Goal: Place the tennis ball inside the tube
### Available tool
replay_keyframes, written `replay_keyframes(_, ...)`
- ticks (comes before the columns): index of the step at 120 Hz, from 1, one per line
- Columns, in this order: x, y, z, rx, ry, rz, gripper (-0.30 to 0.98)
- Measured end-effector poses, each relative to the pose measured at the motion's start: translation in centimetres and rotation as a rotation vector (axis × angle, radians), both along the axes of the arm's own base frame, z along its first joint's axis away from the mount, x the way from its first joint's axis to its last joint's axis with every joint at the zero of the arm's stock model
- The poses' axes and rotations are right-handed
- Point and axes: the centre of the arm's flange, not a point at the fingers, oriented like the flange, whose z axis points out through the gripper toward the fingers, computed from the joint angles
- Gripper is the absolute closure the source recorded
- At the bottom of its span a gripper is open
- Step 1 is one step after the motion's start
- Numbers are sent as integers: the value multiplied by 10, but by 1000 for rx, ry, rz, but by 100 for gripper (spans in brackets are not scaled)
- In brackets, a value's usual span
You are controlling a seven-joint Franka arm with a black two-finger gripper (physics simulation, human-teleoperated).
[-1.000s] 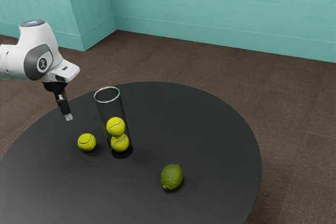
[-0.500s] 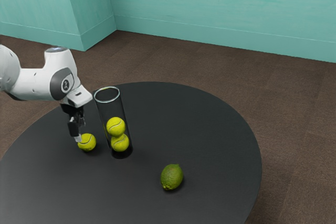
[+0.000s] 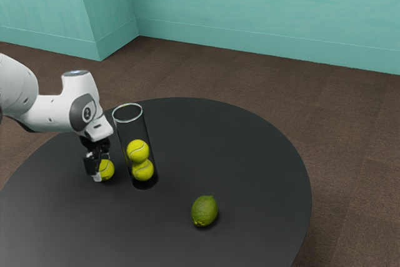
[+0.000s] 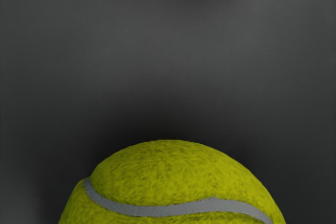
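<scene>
The white arm bends down, its black gripper pointing steeply downward, low beside the tube, apart from it.

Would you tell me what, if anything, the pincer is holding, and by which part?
It cannot be told: the pincer is down at the tennis ball outside the tube, partly covering it, but whether it grips the ball is unclear.
</scene>
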Motion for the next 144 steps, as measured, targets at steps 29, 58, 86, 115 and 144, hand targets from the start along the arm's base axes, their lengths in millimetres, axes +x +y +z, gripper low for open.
replay_keyframes(29,-1,4,-1,-13,-9,-33,29)
replay_keyframes(58,2,3,47,-15,-95,-63,39)
replay_keyframes(86,-5,2,141,-22,-223,-77,42)
replay_keyframes(115,-21,-1,217,-41,-281,-66,43)
replay_keyframes(144,-26,-4,271,-66,-248,-14,43)
